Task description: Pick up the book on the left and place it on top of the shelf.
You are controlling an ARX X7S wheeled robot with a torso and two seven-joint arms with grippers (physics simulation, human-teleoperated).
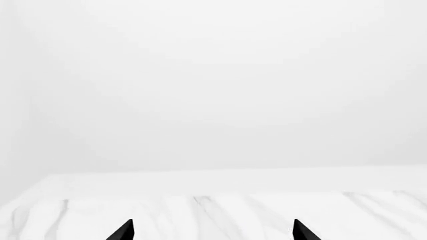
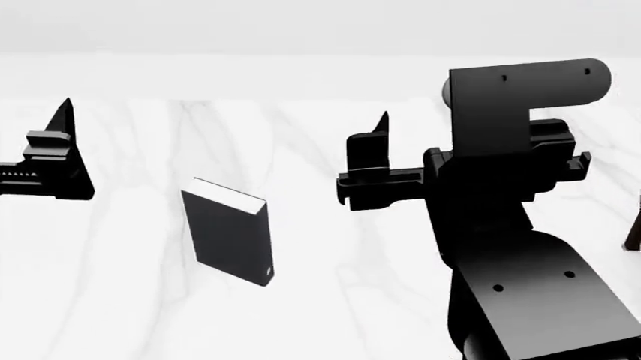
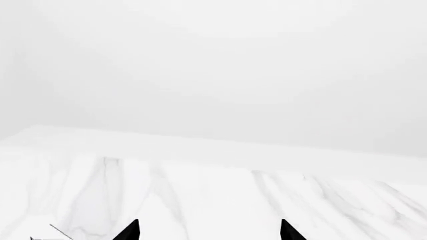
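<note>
Only your head view showed the book (image 2: 228,231), standing on the marble table (image 2: 130,315) between both grippers. Your wrist views showed left gripper (image 1: 213,231) and right gripper (image 3: 209,231) spread, empty.

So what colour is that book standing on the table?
The book has a black cover and white page edges along its top, seen best in the head view.

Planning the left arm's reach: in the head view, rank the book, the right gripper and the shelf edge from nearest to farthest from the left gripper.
1. Book, just to its right.
2. Right gripper, mid-frame.
3. Shelf, a brown sliver at the far right edge.
</note>
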